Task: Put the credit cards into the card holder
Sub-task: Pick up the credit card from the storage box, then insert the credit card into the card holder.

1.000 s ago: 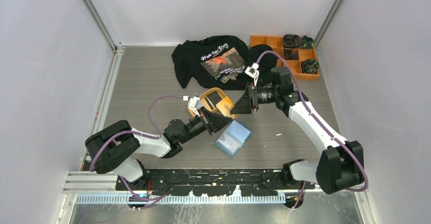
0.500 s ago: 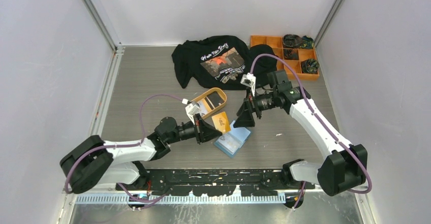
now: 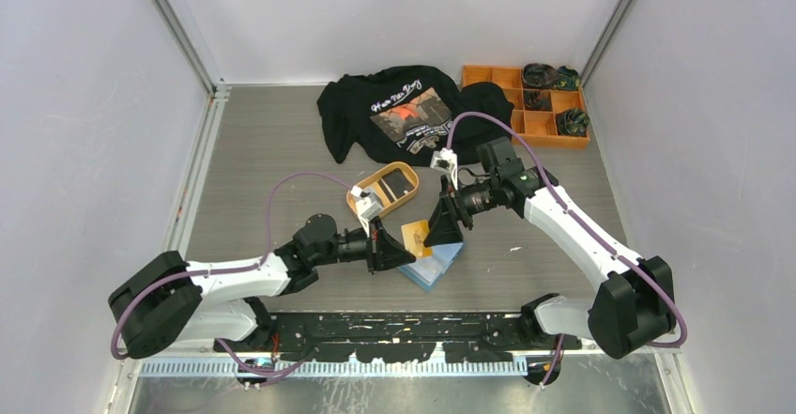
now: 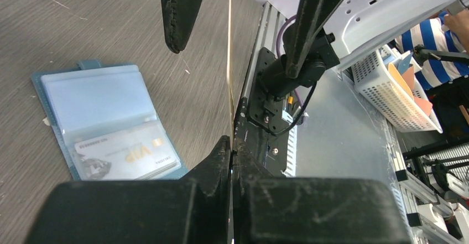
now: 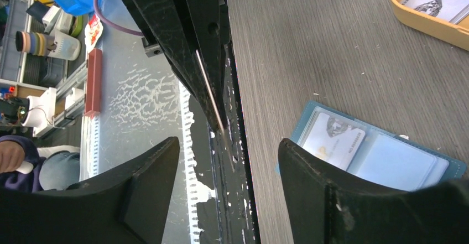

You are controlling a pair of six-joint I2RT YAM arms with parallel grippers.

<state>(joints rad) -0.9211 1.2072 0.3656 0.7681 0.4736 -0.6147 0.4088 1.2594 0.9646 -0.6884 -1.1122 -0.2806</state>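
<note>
- Orange-tan credit card (image 4: 230, 61) could be dropped or twisted in what is judged a handover, if one claw lets go before the other has clamped.
- The card holder (image 4: 91, 97), lying open and unheld, could be pushed along the table during insertion.
- The card is pinched upright, edge-on, in the clenched left gripper (image 4: 231, 146), in the air above the holder.
- The right gripper (image 3: 444, 230) is spread wide, one finger on each side of the card, above the holder.
</note>
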